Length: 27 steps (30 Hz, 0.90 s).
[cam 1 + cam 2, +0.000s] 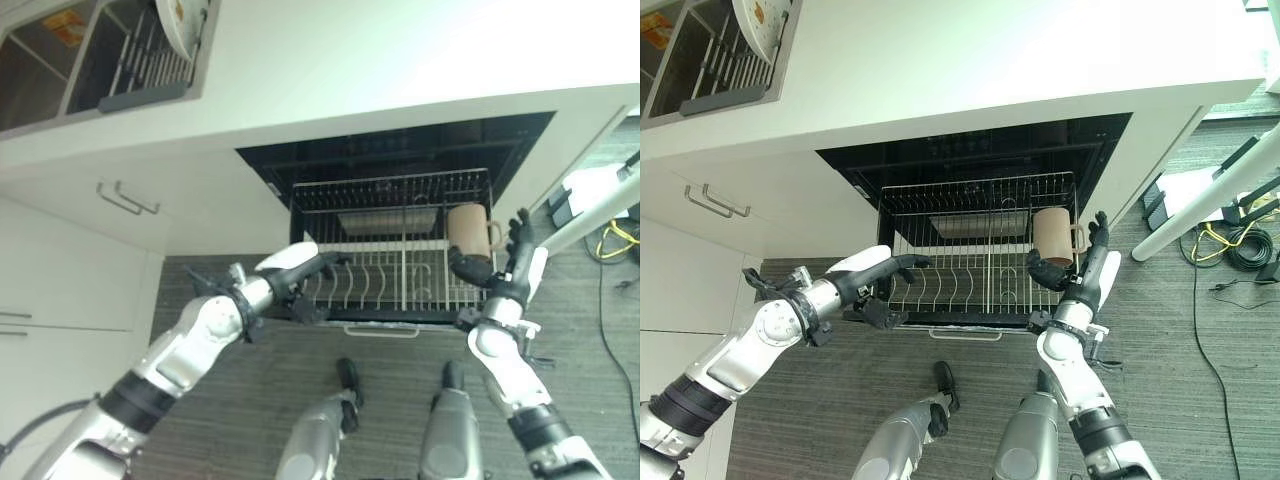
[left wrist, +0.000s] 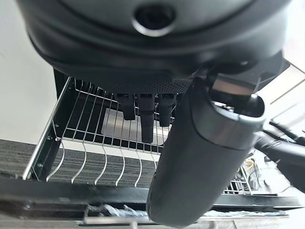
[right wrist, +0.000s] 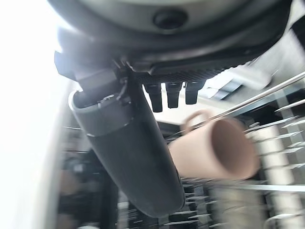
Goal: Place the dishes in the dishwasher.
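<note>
The dishwasher stands open under the counter with its wire rack [image 1: 400, 185] pulled out. A tan mug [image 1: 467, 228] with a handle sits at the rack's back right corner, seen close up as the mug [image 3: 217, 149] in the right wrist view. My right hand [image 1: 512, 262] is just to the right of the mug, fingers straight and open, thumb [image 3: 128, 157] near the mug's side. My left hand [image 1: 298, 270] hovers at the rack's front left corner, open and empty, its fingers [image 2: 147, 119] pointing over the rack tines [image 2: 102, 162].
A sink at the upper left holds a drying rack [image 1: 140, 70] and a white plate [image 1: 180, 22]. Cabinet handles [image 1: 128, 198] are left of the dishwasher. A white pole [image 1: 600, 212] and yellow cables [image 1: 615, 240] lie to the right on the grey floor.
</note>
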### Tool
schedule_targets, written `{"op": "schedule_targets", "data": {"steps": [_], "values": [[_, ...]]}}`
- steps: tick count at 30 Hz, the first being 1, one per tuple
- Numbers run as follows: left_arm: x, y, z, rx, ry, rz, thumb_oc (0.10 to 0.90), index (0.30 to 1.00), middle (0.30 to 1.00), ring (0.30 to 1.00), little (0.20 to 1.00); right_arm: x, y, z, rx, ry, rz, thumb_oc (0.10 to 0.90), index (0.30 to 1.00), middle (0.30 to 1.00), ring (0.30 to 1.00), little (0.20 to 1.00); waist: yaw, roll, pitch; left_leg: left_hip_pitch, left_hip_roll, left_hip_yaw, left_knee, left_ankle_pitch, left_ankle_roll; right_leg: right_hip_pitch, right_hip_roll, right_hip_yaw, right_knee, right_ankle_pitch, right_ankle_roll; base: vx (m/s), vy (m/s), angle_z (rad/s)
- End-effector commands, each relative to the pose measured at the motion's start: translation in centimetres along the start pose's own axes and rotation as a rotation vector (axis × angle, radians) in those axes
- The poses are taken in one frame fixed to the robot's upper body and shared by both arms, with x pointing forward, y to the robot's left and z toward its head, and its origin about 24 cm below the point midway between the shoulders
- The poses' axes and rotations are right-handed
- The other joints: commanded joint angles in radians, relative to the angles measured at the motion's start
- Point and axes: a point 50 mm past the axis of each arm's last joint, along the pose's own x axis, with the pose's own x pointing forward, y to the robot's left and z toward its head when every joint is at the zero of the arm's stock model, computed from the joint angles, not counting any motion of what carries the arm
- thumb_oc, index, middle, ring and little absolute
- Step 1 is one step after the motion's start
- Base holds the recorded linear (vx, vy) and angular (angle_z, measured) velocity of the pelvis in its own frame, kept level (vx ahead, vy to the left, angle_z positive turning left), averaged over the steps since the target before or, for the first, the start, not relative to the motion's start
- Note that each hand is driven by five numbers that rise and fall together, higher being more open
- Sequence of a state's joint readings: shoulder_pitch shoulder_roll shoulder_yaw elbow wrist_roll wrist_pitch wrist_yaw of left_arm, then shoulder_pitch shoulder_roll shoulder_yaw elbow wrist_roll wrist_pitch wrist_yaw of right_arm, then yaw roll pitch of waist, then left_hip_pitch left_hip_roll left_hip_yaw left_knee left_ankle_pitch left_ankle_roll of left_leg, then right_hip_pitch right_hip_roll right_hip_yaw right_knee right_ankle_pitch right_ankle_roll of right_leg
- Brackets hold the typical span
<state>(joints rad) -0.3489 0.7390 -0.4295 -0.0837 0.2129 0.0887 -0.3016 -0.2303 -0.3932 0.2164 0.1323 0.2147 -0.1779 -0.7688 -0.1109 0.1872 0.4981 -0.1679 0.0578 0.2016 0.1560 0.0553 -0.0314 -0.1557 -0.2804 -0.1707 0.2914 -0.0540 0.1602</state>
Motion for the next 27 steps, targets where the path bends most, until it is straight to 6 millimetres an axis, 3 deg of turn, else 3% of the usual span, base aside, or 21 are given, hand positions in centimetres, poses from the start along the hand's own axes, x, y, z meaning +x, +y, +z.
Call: {"op": "schedule_targets", "data": {"steps": [1, 6, 13, 15, 16, 17, 18, 19, 20, 21, 22, 23, 25, 27], "values": [[-0.8, 3.0, 0.7, 0.038, -0.034, 0.215, 0.800, 0.900, 0.900, 0.900, 0.900, 0.7, -0.3, 3.5, 0.129, -0.206, 0.032, 0.800, 0.900, 0.900, 0.900, 0.900, -0.005, -0.020, -0.134, 0.002, 0.011, 0.037, 0.144, -0.215, -0.005, -0.004, 0.041, -0.046, 0.009, -0.089, -0.009, 0.00, 0.000, 0.00], [-2.3, 0.9, -2.0, -0.084, 0.082, 0.305, 0.800, 0.900, 0.900, 0.900, 0.900, -0.5, -1.3, 3.5, 0.164, -0.215, 0.086, 0.800, 0.900, 0.900, 0.900, 0.900, 0.007, -0.047, -0.205, 0.055, 0.026, 0.047, 0.144, -0.237, -0.007, 0.054, 0.046, -0.062, 0.009, -0.120, -0.007, 0.01, -0.061, -0.05], [-5.4, -1.1, -6.7, -0.232, 0.306, 0.545, 0.800, 0.900, 0.900, 0.900, 0.900, -1.3, -1.0, 4.8, 0.274, -0.292, 0.232, 0.800, 0.900, 0.900, 0.900, 0.900, 0.045, -0.087, -0.273, 0.084, 0.057, 0.044, 0.144, -0.237, -0.017, 0.088, 0.071, -0.088, 0.009, -0.143, -0.027, -0.05, -0.133, -0.03], [-6.6, -1.5, -8.3, -0.253, 0.360, 0.629, 0.800, 0.900, 0.900, 0.900, 0.900, -1.3, -1.5, 5.6, 0.277, -0.354, 0.293, 0.800, 0.900, 0.900, 0.900, 0.900, 0.054, -0.113, -0.270, 0.117, 0.038, 0.073, 0.144, -0.207, -0.022, 0.106, 0.061, -0.088, 0.009, -0.145, -0.042, -0.05, -0.056, 0.15], [-6.8, -1.7, -8.8, -0.262, 0.378, 0.650, 0.800, 0.900, 0.900, 0.900, 0.900, -1.2, -1.7, 5.8, 0.263, -0.374, 0.302, 0.800, 0.900, 0.900, 0.900, 0.900, 0.063, -0.125, -0.262, 0.119, 0.026, 0.060, 0.144, -0.176, -0.029, 0.111, 0.051, -0.081, 0.009, -0.142, -0.046, -0.05, 0.100, 0.38], [-7.6, -2.2, -10.1, -0.306, 0.426, 0.680, 0.800, 0.900, 0.900, 0.900, 0.900, -0.9, -2.0, 6.0, 0.248, -0.402, 0.294, 0.800, 0.900, 0.900, 0.900, 0.900, 0.083, -0.139, -0.245, 0.114, 0.013, -0.002, 0.144, -0.127, -0.043, 0.118, 0.040, -0.053, 0.009, -0.134, -0.051, -0.08, 0.197, 0.38], [-7.9, -2.4, -10.5, -0.326, 0.446, 0.692, 0.800, 0.900, 0.900, 0.900, 0.900, -0.7, -2.1, 6.0, 0.245, -0.407, 0.291, 0.800, 0.900, 0.900, 0.900, 0.900, 0.087, -0.140, -0.247, 0.106, 0.018, -0.014, 0.144, -0.124, -0.043, 0.110, 0.037, -0.042, 0.009, -0.126, -0.049, -0.10, 0.459, 0.14], [-8.6, -3.3, -11.4, -0.384, 0.491, 0.712, 0.800, 0.900, 0.900, 0.900, 0.900, -0.5, -2.4, 6.1, 0.236, -0.413, 0.272, 0.800, 0.900, 0.900, 0.900, 0.900, 0.078, -0.123, -0.252, 0.111, 0.072, -0.012, 0.144, -0.134, -0.052, 0.106, 0.029, -0.038, 0.009, -0.116, -0.036, -0.07, 0.525, -0.02], [-9.0, -3.8, -11.9, -0.418, 0.516, 0.718, 0.800, 0.900, 0.900, 0.900, 0.900, -0.4, -2.6, 6.1, 0.233, -0.413, 0.260, 0.800, 0.900, 0.900, 0.900, 0.900, 0.073, -0.113, -0.255, 0.109, 0.094, -0.021, 0.144, -0.133, -0.059, 0.102, 0.020, -0.033, 0.009, -0.110, -0.026, -0.04, 0.730, -0.01], [-9.8, -4.7, -12.6, -0.484, 0.548, 0.743, 0.800, 0.900, 0.900, 0.900, 0.900, -0.3, -3.2, 6.1, 0.225, -0.414, 0.240, 0.800, 0.900, 0.900, 0.900, 0.900, 0.064, -0.103, -0.262, 0.114, 0.101, -0.057, 0.144, -0.163, -0.062, 0.092, 0.005, -0.006, 0.009, -0.102, -0.005, 0.02, 0.553, 0.18], [-10.0, -4.9, -12.8, -0.501, 0.561, 0.750, 0.800, 0.900, 0.900, 0.900, 0.900, -0.2, -3.4, 6.1, 0.223, -0.410, 0.239, 0.800, 0.900, 0.900, 0.900, 0.900, 0.062, -0.101, -0.266, 0.117, 0.090, -0.064, 0.144, -0.187, -0.056, 0.088, 0.002, 0.004, 0.009, -0.101, 0.003, 0.05, 0.757, 0.18], [-11.0, -6.1, -14.0, -0.577, 0.621, 0.771, 0.800, 0.900, 0.900, 0.900, 0.900, -0.4, -4.5, 5.9, 0.237, -0.373, 0.211, 0.800, 0.900, 0.900, 0.900, 0.900, 0.043, -0.106, -0.283, 0.126, 0.070, -0.027, 0.144, -0.228, -0.036, 0.078, -0.055, 0.005, 0.009, -0.070, 0.048, 0.05, 0.503, 0.13], [-11.3, -6.4, -14.6, -0.593, 0.649, 0.766, 0.800, 0.900, 0.900, 0.900, 0.900, -0.9, -5.2, 5.5, 0.250, -0.353, 0.179, 0.800, 0.900, 0.900, 0.900, 0.900, 0.035, -0.108, -0.287, 0.127, 0.043, -0.020, 0.144, -0.249, -0.013, 0.078, -0.077, 0.009, 0.009, -0.043, 0.055, 0.03, 0.463, -0.13], [-11.8, -6.9, -15.1, -0.615, 0.699, 0.749, 0.800, 0.900, 0.900, 0.900, 0.900, -1.2, -5.5, 5.0, 0.272, -0.320, 0.170, 0.800, 0.900, 0.900, 0.900, 0.900, 0.038, -0.104, -0.286, 0.130, 0.013, -0.014, 0.144, -0.260, 0.009, 0.083, -0.084, -0.028, 0.009, -0.004, 0.044, 0.02, 0.372, -0.09]]}}
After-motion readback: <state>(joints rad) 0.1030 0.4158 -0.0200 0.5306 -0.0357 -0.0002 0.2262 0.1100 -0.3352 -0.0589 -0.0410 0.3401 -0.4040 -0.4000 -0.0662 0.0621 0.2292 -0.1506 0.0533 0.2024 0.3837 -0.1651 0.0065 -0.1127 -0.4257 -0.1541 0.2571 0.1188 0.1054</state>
